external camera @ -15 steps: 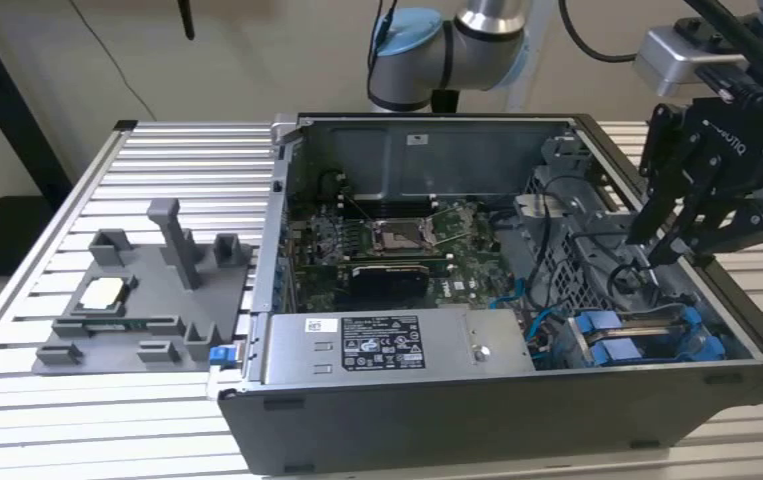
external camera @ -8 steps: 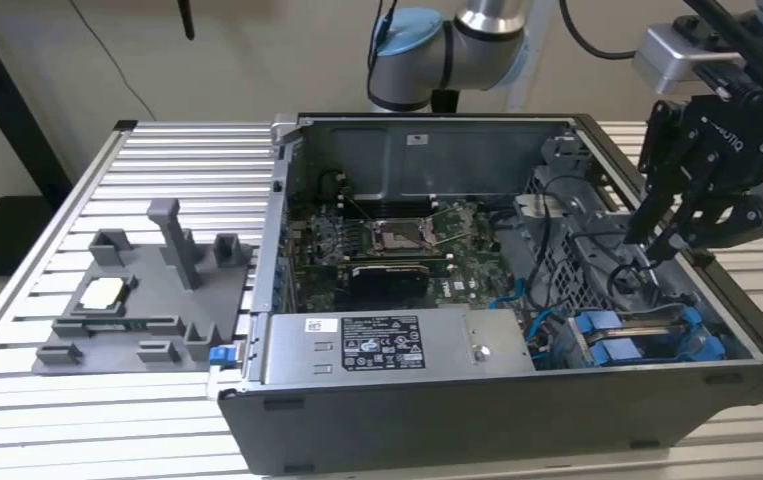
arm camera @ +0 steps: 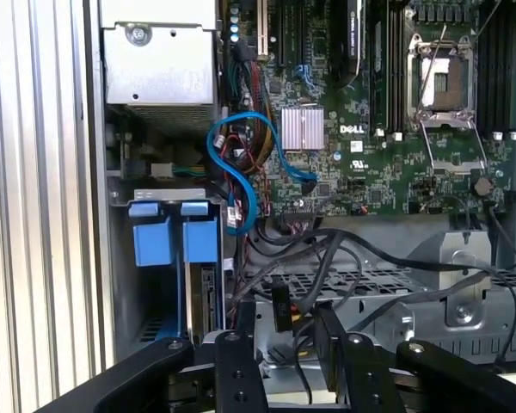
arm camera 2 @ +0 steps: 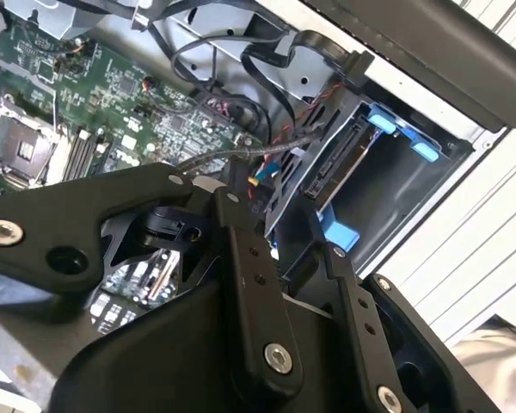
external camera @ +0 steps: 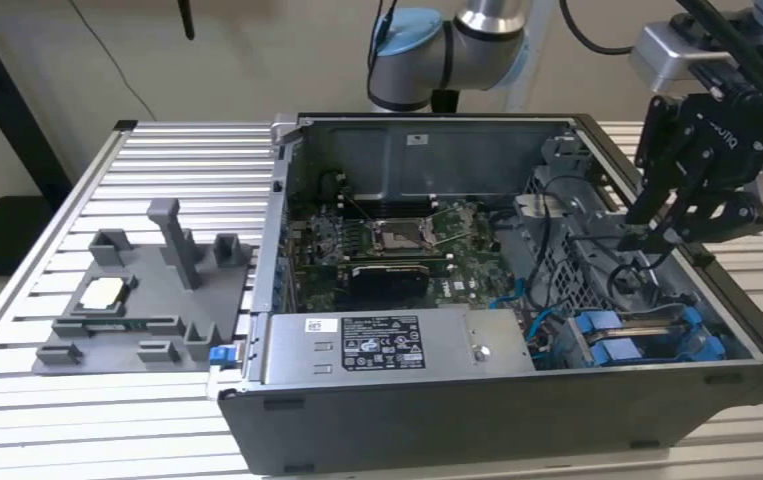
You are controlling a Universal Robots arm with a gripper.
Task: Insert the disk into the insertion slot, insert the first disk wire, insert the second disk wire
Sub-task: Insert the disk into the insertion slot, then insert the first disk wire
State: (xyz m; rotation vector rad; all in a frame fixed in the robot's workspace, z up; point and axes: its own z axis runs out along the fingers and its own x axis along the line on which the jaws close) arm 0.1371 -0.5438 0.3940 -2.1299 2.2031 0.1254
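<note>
Evidently the disk (arm camera: 207,297) sits edge-on inside the insertion slot (arm camera 2: 396,185), with its blue carrier tabs at the bay's mouth, in a corner of the open computer case (external camera: 488,430) beside the power-supply box (external camera: 395,345). The gripper (external camera: 657,240) hangs just over the perforated cage (arm camera: 361,282) among loose black cables (arm camera: 361,245). The claw is partly open.
</note>
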